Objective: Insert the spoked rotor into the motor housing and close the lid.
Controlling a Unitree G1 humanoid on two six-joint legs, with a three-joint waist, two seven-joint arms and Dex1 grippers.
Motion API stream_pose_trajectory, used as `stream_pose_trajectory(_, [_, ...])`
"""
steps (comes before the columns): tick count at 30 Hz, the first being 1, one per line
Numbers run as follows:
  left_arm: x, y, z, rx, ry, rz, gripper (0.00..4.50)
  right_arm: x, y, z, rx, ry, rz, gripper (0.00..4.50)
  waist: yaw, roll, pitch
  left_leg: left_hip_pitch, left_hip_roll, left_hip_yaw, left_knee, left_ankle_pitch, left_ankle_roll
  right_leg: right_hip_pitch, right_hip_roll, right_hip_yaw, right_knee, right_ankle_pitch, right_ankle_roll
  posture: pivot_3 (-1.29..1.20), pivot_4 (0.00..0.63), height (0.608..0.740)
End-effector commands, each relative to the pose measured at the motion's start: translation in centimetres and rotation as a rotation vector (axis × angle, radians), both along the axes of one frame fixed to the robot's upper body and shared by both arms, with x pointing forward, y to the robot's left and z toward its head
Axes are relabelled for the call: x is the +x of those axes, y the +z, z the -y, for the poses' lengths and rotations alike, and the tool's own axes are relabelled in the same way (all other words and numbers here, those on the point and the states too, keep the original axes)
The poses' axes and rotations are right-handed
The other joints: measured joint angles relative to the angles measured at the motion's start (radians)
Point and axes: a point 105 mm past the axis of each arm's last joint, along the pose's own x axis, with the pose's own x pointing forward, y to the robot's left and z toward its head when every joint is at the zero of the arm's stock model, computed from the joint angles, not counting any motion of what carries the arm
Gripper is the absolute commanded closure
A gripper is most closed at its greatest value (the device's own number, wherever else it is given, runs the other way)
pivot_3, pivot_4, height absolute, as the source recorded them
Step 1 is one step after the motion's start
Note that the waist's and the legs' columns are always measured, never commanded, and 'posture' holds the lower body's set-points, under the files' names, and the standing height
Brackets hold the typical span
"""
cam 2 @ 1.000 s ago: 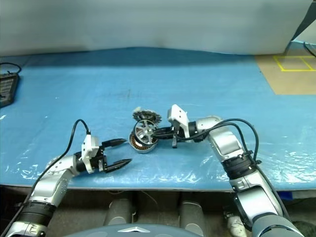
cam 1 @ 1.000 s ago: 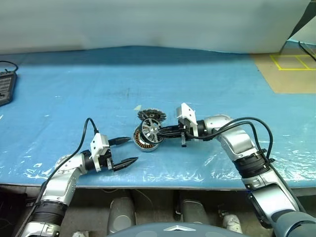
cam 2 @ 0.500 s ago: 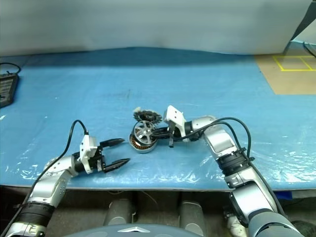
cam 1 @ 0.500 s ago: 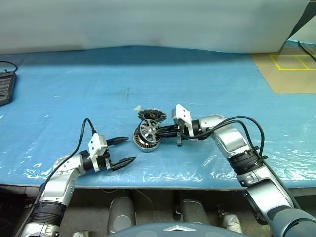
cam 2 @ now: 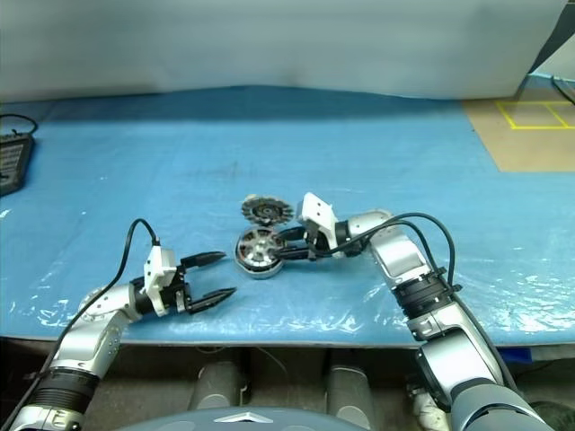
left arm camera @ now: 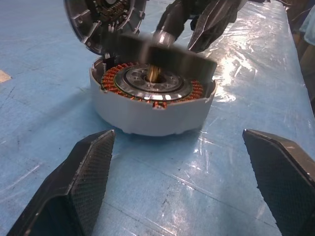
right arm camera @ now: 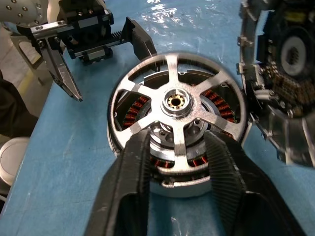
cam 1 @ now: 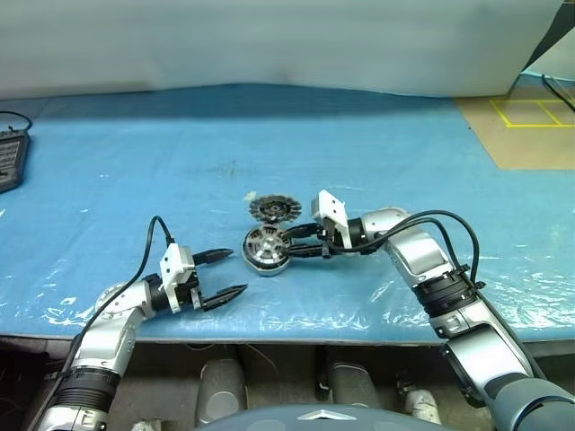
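The grey motor housing (left arm camera: 147, 118) with its copper winding ring stands on the blue table. The spoked rotor (right arm camera: 177, 108) is over its open face, hub over the silver centre and slightly tilted in the left wrist view. My right gripper (cam 1: 301, 242) is open, one finger on each side of the rotor's near edge. The toothed lid (cam 1: 274, 209) rests tilted just behind the housing. My left gripper (cam 1: 225, 274) is open and holds nothing, a short way off the housing, pointing at it.
A clear plastic sheet covers the blue table (cam 1: 377, 162). A black device (cam 1: 9, 157) sits at the far left edge. At the far right lies a brown board with yellow tape (cam 1: 530, 130). The table's front edge runs just below both arms.
The right gripper held the rotor on edge over the housing. Its fingers have now spread and the rotor is dropping onto the housing, still tilted. The left arm has not moved.
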Motion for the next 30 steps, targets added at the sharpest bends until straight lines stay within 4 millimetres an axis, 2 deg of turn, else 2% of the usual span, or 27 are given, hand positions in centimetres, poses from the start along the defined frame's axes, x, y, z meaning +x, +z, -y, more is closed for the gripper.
stream_pose_trajectory(1, [0.2,0.6,-0.4,0.004,0.009,0.030,0.14,-0.4,1.1,-0.5,0.023,0.030,0.049,1.30,0.000,0.000,0.000,0.000,0.000,0.000,0.000,0.000,0.000,0.000,0.000,0.000,0.000,0.000,0.000,0.00,0.150,0.740])
stream_pose_trajectory(5, [0.2,0.6,-0.4,0.005,0.006,0.028,0.14,-0.6,1.3,-0.5,0.038,0.033,0.049,0.02,0.000,0.000,0.000,0.000,0.000,0.000,0.000,0.000,0.000,0.000,0.000,0.000,0.000,0.000,0.000,0.00,0.150,0.740])
stream_pose_trajectory(10, [0.3,0.7,-0.5,0.003,0.008,0.031,0.14,-0.5,2.0,-0.1,0.086,0.000,0.025,0.02,0.000,0.000,0.000,0.000,0.000,0.000,0.000,0.000,0.000,0.000,0.000,0.000,0.000,0.000,0.000,0.00,0.150,0.740])
stream_pose_trajectory(13, [0.4,0.7,-0.6,0.004,0.011,0.031,0.14,-0.5,1.8,0.2,0.093,-0.019,0.013,0.61,0.000,0.000,0.000,0.000,0.000,0.000,0.000,0.000,0.000,0.000,0.000,0.000,0.000,0.000,0.000,0.00,0.150,0.740])
stream_pose_trajectory(16, [0.4,0.8,-0.6,0.004,0.011,0.032,0.14,-0.5,1.6,0.4,0.089,-0.033,0.015,1.66,0.000,0.000,0.000,0.000,0.000,0.000,0.000,0.000,0.000,0.000,0.000,0.000,0.000,0.000,0.000,0.00,0.150,0.740])
stream_pose_trajectory(24, [0.6,1.1,-0.8,0.005,0.014,0.038,0.14,-0.2,1.0,3.5,0.065,-0.133,-0.003,4.45,0.001,0.000,0.000,0.000,-0.001,0.000,0.000,0.000,0.000,0.000,0.000,0.000,0.000,0.000,0.000,0.00,0.150,0.740])
stream_pose_trajectory(26, [0.7,1.2,-0.8,0.003,0.015,0.039,0.14,0.5,0.8,4.4,0.043,-0.184,0.012,4.45,0.000,0.000,0.000,0.000,0.000,0.000,0.000,0.000,0.000,0.000,0.000,0.000,0.000,0.000,0.000,0.00,0.150,0.740])
stream_pose_trajectory(30, [0.9,1.3,-0.7,-0.002,0.012,0.042,0.14,4.7,0.5,6.9,-0.026,-0.399,0.129,4.45,-0.002,0.000,0.000,0.001,0.000,0.000,0.001,0.000,0.000,0.000,0.000,0.000,0.000,0.000,0.000,0.00,0.150,0.740])
